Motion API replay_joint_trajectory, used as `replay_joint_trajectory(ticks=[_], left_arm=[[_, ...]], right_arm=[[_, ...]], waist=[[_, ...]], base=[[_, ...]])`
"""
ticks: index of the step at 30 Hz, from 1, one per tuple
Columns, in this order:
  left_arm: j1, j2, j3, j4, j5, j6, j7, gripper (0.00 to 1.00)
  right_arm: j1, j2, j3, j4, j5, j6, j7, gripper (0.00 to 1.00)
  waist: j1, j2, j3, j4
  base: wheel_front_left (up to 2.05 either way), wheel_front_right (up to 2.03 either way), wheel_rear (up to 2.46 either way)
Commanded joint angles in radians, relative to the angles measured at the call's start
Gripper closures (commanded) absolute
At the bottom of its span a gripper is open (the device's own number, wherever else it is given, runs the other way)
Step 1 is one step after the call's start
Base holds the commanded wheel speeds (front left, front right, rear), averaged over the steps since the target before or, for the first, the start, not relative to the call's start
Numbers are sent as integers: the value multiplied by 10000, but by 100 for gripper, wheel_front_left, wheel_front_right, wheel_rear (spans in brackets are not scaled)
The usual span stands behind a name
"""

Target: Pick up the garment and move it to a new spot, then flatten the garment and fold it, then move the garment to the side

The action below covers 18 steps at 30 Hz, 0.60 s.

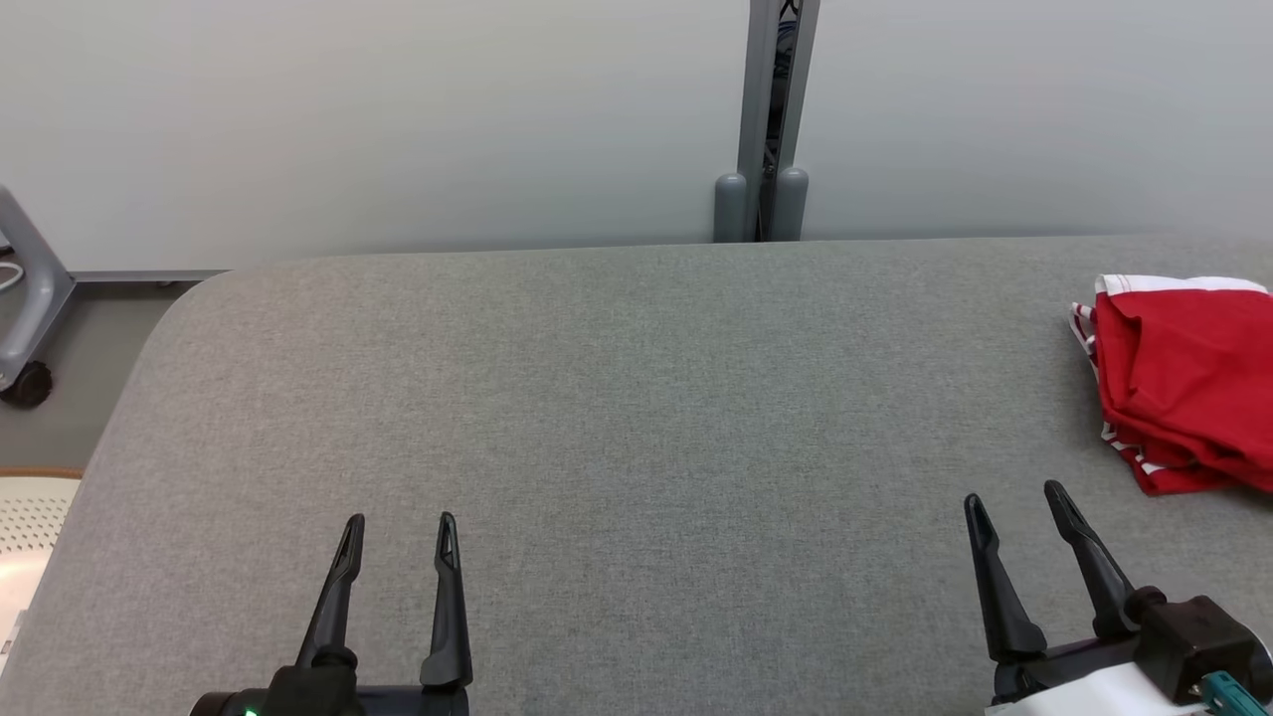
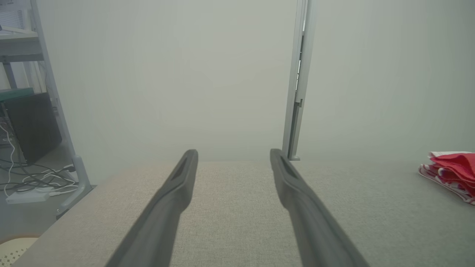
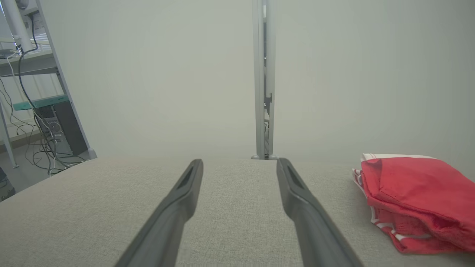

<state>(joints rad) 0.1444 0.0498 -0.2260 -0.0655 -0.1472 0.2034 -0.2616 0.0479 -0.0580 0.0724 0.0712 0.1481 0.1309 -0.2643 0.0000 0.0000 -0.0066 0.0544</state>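
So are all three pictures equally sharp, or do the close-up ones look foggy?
Head view: crisp, evenly lit, the garment barely shadowed. Left wrist view: hazy and washed out, left gripper blurred up close. Right wrist view: milky too, garment texture visible.

Grey fabric table (image 1: 597, 398) before a pale wall (image 1: 348, 119) with a grey post (image 1: 758, 99)

Table (image 1: 617, 398) w/ grey cloth cover, its far left corner is rounded. On it lies one garment (image 1: 1183, 388), red w/ white stripes, folded, near the table's right edge.
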Motion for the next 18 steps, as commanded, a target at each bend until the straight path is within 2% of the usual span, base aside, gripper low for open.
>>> replay_joint_trajectory(ticks=[1,18], left_arm=[[116,27,76,-76,120,-43,-35,0],[330,27,381,251,-93,-465,-35,0]], right_arm=[[126,10,-76,-46,-87,-5,-8,0],[607,55,-157,-132,10,-5,-8,0]], waist=[[0,0,-26,-68],[0,0,-58,-378]], base=[[0,0,0],[0,0,0]])
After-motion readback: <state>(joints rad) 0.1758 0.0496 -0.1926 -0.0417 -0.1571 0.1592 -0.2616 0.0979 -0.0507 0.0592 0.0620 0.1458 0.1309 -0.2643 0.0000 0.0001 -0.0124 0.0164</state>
